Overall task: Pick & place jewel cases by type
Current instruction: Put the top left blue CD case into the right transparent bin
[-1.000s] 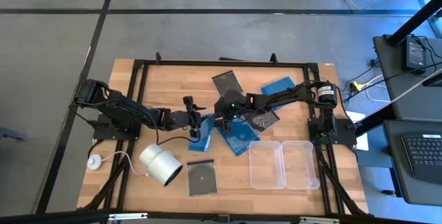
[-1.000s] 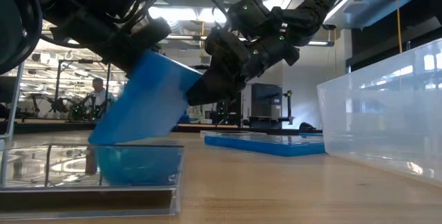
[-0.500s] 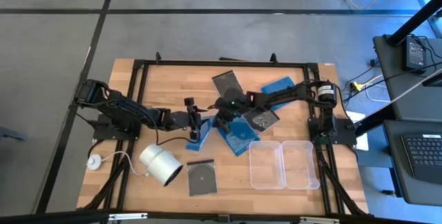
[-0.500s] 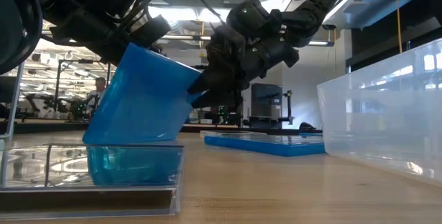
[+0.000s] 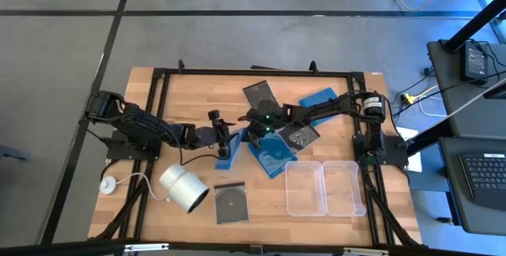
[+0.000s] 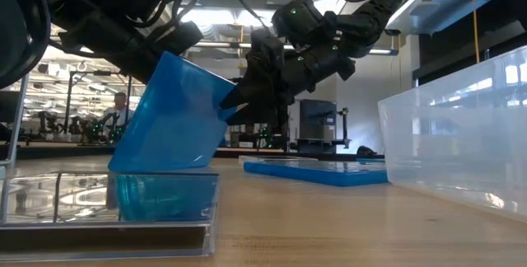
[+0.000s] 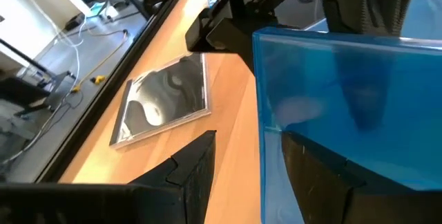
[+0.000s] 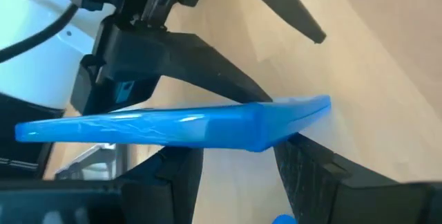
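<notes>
Mid-counter, both pincers, left pincer (image 5: 228, 147) and right pincer (image 5: 251, 133), part open at tilted blue jewel case (image 6: 169, 114), white cylinder (image 5: 184, 187) near front-left, clear trays (image 5: 324, 186) front-right.

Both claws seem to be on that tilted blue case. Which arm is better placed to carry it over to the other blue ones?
Probably the right. The right claw and left claw both meet the tilted blue case, but the other blue cases lie on the right arm's side of the table.

White cylinder (image 5: 184, 188) near two clear trays (image 5: 324, 187) on table (image 5: 190, 98).
</notes>
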Tool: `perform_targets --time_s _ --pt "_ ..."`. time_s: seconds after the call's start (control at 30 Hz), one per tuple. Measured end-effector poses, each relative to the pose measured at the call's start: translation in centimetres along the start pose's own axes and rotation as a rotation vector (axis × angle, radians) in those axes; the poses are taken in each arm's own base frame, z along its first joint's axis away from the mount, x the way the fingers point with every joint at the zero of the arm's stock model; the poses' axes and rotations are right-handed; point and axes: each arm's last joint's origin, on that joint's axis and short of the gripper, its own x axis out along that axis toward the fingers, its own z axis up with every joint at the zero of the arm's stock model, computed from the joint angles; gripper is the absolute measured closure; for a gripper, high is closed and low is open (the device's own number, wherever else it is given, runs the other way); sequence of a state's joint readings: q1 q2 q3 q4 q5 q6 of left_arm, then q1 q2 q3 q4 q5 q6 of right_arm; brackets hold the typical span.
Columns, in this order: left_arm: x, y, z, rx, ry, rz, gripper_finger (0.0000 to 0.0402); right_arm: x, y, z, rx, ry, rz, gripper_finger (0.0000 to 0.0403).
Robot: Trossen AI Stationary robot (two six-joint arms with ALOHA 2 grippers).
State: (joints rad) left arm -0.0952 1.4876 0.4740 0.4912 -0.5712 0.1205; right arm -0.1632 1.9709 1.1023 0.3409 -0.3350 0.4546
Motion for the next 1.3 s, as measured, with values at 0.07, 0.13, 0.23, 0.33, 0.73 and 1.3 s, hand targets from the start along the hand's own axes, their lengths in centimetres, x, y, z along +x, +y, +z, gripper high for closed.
perform_targets --time_s 0.07,0.13,0.23,0.33,0.73,1.3 --pt "0.0 0.0 0.0 -0.004 0.002 0.008 0.0233 -0.2 -0.5 0.1 -0.01 -0.005 -0.03 0.0224" --pt "0.0 0.1 0.0 -0.014 0.002 0.012 0.0233 -0.3 -1.0 0.3 -0.02 -0.01 -0.05 0.0224" --pt "0.0 0.1 0.0 -0.051 0.001 0.016 0.0233 -0.6 -1.6 0.6 -0.047 -0.02 -0.064 0.0224" --pt "0.0 0.1 0.0 -0.064 0.001 0.038 0.0233 -0.7 -2.0 0.8 -0.068 -0.031 -0.085 0.0224" --pt "0.0 0.5 0.1 -0.066 0.006 0.155 0.0233 -1.2 -3.1 1.3 -0.041 -0.021 -0.09 0.0224" --pt "0.0 0.5 -0.7 -0.11 0.067 0.157 0.0233 -1.5 -3.7 0.8 0.052 0.058 -0.073 0.0224"
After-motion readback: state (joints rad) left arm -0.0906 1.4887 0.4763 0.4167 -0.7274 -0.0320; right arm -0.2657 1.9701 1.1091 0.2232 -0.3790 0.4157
